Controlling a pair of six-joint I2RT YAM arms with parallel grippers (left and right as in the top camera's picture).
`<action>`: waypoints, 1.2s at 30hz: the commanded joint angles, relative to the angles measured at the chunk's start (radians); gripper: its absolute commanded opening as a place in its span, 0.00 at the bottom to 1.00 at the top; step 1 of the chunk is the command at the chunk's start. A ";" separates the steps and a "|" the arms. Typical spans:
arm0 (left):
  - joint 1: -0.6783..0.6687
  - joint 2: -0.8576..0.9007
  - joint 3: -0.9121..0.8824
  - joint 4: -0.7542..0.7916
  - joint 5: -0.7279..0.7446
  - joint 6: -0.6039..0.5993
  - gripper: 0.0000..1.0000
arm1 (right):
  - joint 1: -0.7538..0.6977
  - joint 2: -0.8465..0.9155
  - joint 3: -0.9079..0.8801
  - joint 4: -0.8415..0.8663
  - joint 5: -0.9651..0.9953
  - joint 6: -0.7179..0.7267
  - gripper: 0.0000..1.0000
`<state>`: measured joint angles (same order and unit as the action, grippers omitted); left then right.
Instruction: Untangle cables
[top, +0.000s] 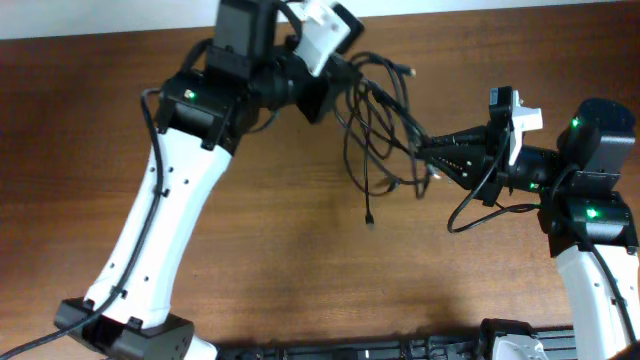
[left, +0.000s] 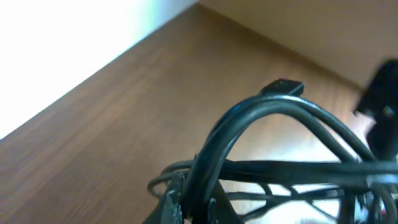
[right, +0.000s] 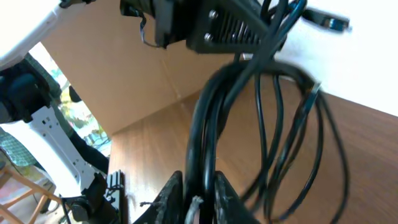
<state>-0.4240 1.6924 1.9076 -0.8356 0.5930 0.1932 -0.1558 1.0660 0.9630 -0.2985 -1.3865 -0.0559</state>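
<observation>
The cables (top: 380, 125) are thin black cords looped in a tangle, held up above the brown table between my two arms. One loose end with a small plug (top: 369, 216) hangs down toward the table. My left gripper (top: 338, 78) is shut on the upper left of the tangle; in the left wrist view the cords (left: 261, 118) arch out from between its fingers (left: 198, 208). My right gripper (top: 432, 152) is shut on the right side of the tangle; in the right wrist view the cords (right: 214, 118) run up from its fingers (right: 199, 199) toward the left gripper.
The brown wooden table (top: 300, 270) fills the view under both arms. The left arm's white link (top: 160, 230) slants across the left side. The right arm's base (top: 595, 220) stands at the right edge. A black rail (top: 400, 348) runs along the front edge.
</observation>
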 joint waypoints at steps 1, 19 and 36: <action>0.021 -0.026 0.005 0.023 -0.040 -0.118 0.00 | -0.002 0.001 0.004 -0.005 0.004 -0.003 0.26; 0.018 -0.026 0.005 -0.041 0.090 0.041 0.00 | -0.002 0.001 0.004 0.119 0.098 -0.071 0.66; 0.019 -0.026 0.006 -0.037 -0.022 -0.104 0.00 | -0.002 0.008 0.004 0.105 0.142 -0.071 0.04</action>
<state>-0.4072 1.6924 1.9076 -0.8783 0.7193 0.2047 -0.1558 1.0672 0.9630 -0.1833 -1.2594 -0.1276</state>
